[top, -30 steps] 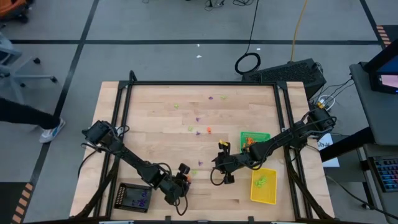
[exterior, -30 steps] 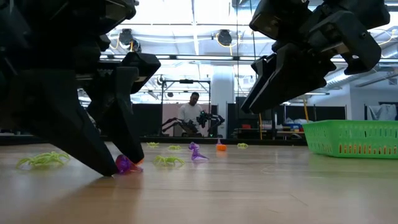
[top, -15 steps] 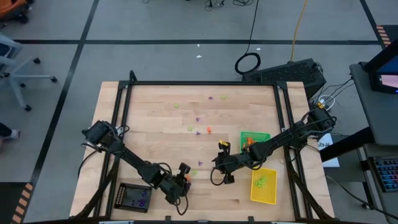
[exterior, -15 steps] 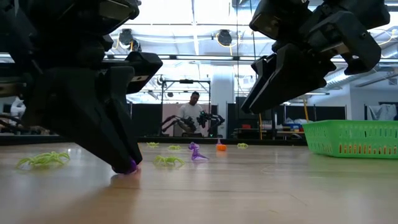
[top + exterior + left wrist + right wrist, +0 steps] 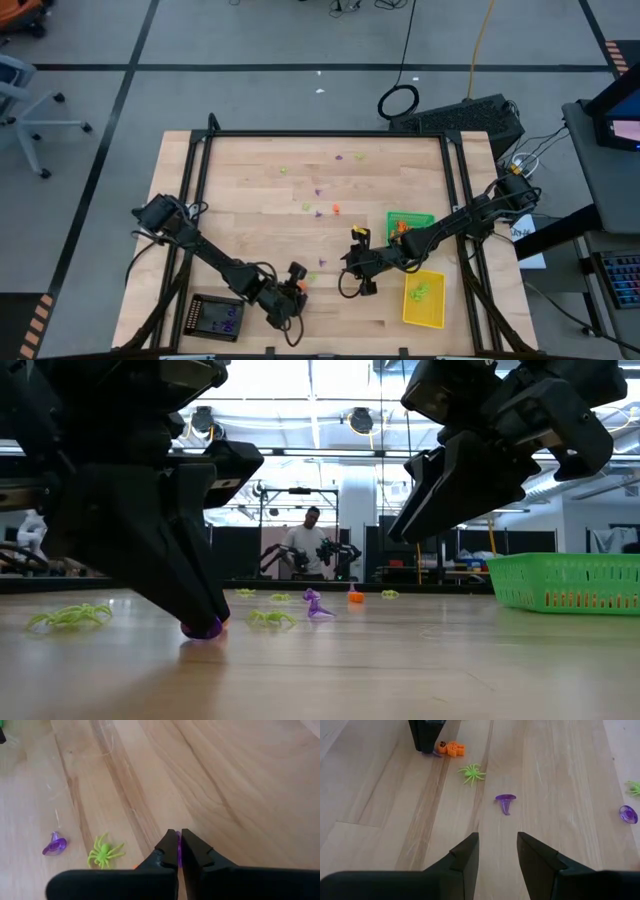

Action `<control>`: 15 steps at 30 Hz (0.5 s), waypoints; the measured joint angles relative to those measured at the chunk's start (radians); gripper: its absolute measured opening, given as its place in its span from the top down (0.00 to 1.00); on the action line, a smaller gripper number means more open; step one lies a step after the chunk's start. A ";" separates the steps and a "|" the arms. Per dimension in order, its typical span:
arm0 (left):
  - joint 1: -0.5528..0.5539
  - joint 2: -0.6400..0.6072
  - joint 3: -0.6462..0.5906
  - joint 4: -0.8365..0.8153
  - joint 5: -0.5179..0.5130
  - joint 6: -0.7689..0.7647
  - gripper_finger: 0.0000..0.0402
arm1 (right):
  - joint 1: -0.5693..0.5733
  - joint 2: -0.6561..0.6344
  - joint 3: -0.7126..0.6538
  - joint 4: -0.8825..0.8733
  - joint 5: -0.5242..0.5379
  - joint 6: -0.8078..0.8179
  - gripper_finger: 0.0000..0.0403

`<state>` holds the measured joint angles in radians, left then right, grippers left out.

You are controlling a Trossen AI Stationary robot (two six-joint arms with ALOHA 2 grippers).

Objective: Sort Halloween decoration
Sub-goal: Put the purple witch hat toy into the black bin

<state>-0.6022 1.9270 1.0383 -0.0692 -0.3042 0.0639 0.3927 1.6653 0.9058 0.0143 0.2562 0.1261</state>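
Observation:
The Halloween decoration lies scattered on the wooden table as tiny trinkets. Among them are a lime spider, a purple hat shape, another spider, a purple piece and an orange pumpkin. Near the table's front, my left gripper is shut on a purple trinket. My right gripper hangs open above the table's middle right, with nothing between its fingers. My left gripper pinches the purple trinket's thin edge between its two fingertips. The fingers come from above, slanting down. In the low view the trinket's underside rests on the table beneath the fingertips.
A green tray and a yellow tray stand at the right, and a black tray at the front left. More trinkets lie toward the far side. A person stands in the room beyond.
My left gripper has shut: its two fingers, which stood apart on either side of the purple trinket, have come together on it. The trinket stays on the table. My right gripper has kept still.

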 joint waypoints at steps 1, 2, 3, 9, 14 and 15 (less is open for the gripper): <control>0.000 0.001 0.005 -0.002 0.001 0.000 1.00 | 0.000 0.000 0.000 0.000 0.000 0.000 0.71; 0.000 0.002 0.011 -0.004 0.002 0.002 1.00 | 0.000 0.000 0.000 -0.001 0.000 0.000 0.71; 0.000 0.003 0.015 -0.004 0.005 0.002 1.00 | 0.000 0.000 0.000 -0.003 0.000 0.000 0.71; -0.008 -0.051 0.017 -0.087 -0.044 -0.009 1.00 | 0.001 0.000 0.000 -0.013 0.000 0.000 0.71; -0.016 -0.116 0.017 -0.116 -0.087 -0.028 1.00 | 0.001 0.000 -0.001 -0.020 0.000 0.000 0.71; -0.017 -0.127 0.018 -0.115 -0.089 -0.027 1.00 | 0.001 0.000 -0.001 -0.020 0.000 0.000 0.71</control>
<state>-0.6189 1.8003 1.0567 -0.1840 -0.3936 0.0364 0.3939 1.6653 0.9051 -0.0055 0.2558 0.1265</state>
